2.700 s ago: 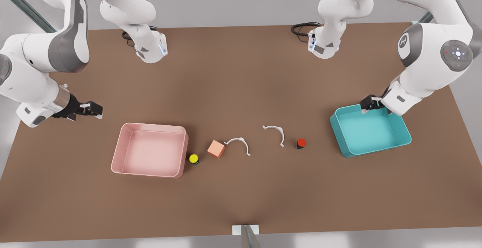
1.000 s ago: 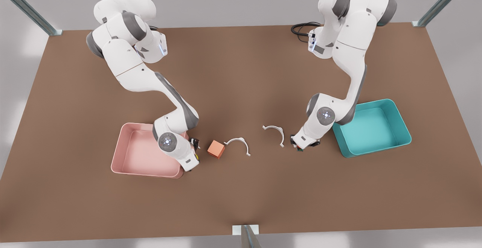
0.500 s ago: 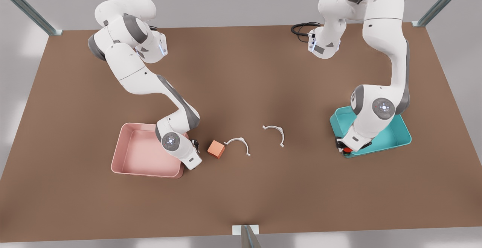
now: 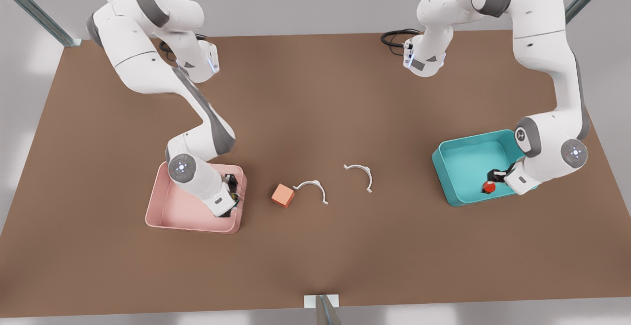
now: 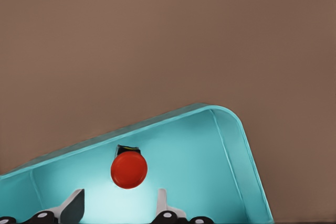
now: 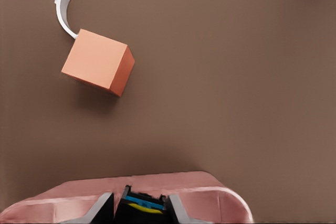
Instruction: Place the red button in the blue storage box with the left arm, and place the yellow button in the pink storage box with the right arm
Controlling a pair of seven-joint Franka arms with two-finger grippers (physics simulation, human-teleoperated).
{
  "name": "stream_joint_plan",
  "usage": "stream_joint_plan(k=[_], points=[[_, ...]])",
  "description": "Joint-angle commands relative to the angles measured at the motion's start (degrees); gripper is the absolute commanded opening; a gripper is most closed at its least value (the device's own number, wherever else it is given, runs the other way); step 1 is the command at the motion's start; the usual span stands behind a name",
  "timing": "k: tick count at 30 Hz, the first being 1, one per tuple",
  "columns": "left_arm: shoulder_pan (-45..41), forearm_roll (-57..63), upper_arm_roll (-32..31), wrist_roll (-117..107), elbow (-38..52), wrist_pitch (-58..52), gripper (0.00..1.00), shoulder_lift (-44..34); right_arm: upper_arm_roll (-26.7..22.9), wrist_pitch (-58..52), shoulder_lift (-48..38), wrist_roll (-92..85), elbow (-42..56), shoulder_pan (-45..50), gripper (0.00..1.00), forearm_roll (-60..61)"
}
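The red button (image 4: 488, 187) lies inside the blue storage box (image 4: 463, 162), close to its front wall. My left gripper (image 4: 494, 177) hangs just above it at the front view's right. In the left wrist view the red button (image 5: 128, 169) sits clear of the spread fingers (image 5: 77, 203), so the left gripper (image 5: 119, 192) is open over the blue storage box (image 5: 210, 145). At the front view's left, my right gripper (image 4: 230, 187) hovers over the right end of the pink storage box (image 4: 182, 209). The right gripper (image 6: 139, 198) is shut on the yellow button (image 6: 140, 206) above the pink storage box (image 6: 210, 187).
A salmon-orange cube (image 4: 283, 195) (image 6: 98, 61) sits on the brown table just right of the pink box. Two white curved pieces (image 4: 311, 187) (image 4: 361, 173) lie mid-table. A black cable (image 4: 394, 36) coils at the back, and a metal post (image 4: 321, 301) stands at the front edge.
The left arm swung from the teal box's front corner to over its inside and let go of the red button. The right arm carried the yellow button from beside the pink box to over it.
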Motion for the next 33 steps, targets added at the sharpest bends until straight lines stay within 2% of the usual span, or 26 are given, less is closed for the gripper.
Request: stream_joint_plan(k=[1,4,5,6,7,8,10,13,14,16,17,18,19,21,22,23,25,26,27,33], points=[[0.04,0.11,-0.04,23.61,0.13,0.01,1.0,0.1,0.87,-3.49,-1.84,0.21,-2.74,-2.82,0.5,-0.05],[-1.45,0.11,-0.4,17.73,2.23,-1.48,1.0,-0.52,0.87,-3.4,-2.71,0.04,-5.82,-7.03,0.51,-1.81],[-2.42,0.11,-0.4,7.72,5.22,-4.9,1.0,-0.43,0.87,-3.4,-2.63,-0.14,-6.35,-7.83,0.53,-1.81],[-5.05,0.11,-0.4,-1.86,7.94,-5.52,1.0,-0.43,0.87,-3.4,-2.71,-0.05,-6.96,-7.92,0.72,-2.16],[-7.16,0.02,-0.48,-13.2,10.67,-5.52,1.0,-0.43,0.87,-3.58,-2.63,0.04,-6.87,-7.92,0.99,-3.04],[-10.06,0.02,-0.4,-21.8,15.75,-8.14,1.0,-0.08,0.7,-3.67,-2.71,-0.05,-6.61,-7.92,1.0,-3.91],[-10.94,-2.97,-0.48,-23.5,23.68,-20.1,1.0,-1.3,0.78,-3.58,-2.71,0.12,-5.65,-7.74,1.0,-5.32],[-10.94,-2.62,-0.31,-22.97,23.24,-31.97,1.0,-12.73,1.22,-3.84,-2.71,3.89,0.86,-7.04,1.0,-5.59],[-10.68,-1.66,-0.22,-22.97,21.4,-34.79,1.0,-14.49,2.72,-6.83,-3.85,11.09,2.8,-7.21,1.0,-5.42],[-9.97,1.42,-2.68,-23.32,19.64,-29.43,1.0,-14.05,1.4,-8.06,-10.71,36.31,2.53,-7.39,1.0,-5.06],[-10.41,1.69,-2.68,-23.23,20.25,-29.52,1.0,-13.08,-6.31,-10.69,-15.19,46.61,3.06,-2.13,1.0,-5.06],[-10.5,1.6,-2.68,-23.23,20.43,-29.43,1.0,-12.82,-18.6,-16.05,-18.7,47.67,6.3,4.12,1.0,1.75],[-10.5,1.69,-2.68,-23.41,20.43,-29.43,1.0,-12.73,-26.25,-19.47,-20.29,46.71,6.84,7.97,1.0,7.67],[-10.5,1.69,-2.68,-23.06,20.43,-29.34,1.0,-12.38,-35.23,-29.32,-25.38,48.29,8.42,12.72,1.0,6.98],[-10.41,1.69,-2.68,-22.88,20.43,-29.17,1.0,-12.12,-44.2,-32.57,-26.18,48.46,7.81,20.63,1.0,6.89],[-10.5,1.6,-2.68,-22.97,20.43,-29.17,1.0,-12.12,-43.6,-33.11,-25.04,51.88,7.63,20.56,1.0,6.98],[-10.5,1.69,-2.68,-22.88,20.52,-29.17,1.0,-12.12,-33.76,-35.04,-24.43,54.88,8.33,12.22,1.0,6.89],[-10.59,1.6,-2.77,-23.06,20.69,-29.25,1.0,-12.12,-29.37,-37.58,-21.01,54.97,13.06,7.56,1.0,6.8],[-10.59,1.6,-2.77,-22.97,20.69,-29.17,1.0,-12.12,-27.17,-42.16,-14.5,54.97,23.88,6.06,1.0,6.45],[-10.59,1.69,-2.77,-22.97,20.78,-29.17,1.0,-11.94,-26.99,-38.38,-13.88,59.54,24.15,5.8,1.0,5.92]])
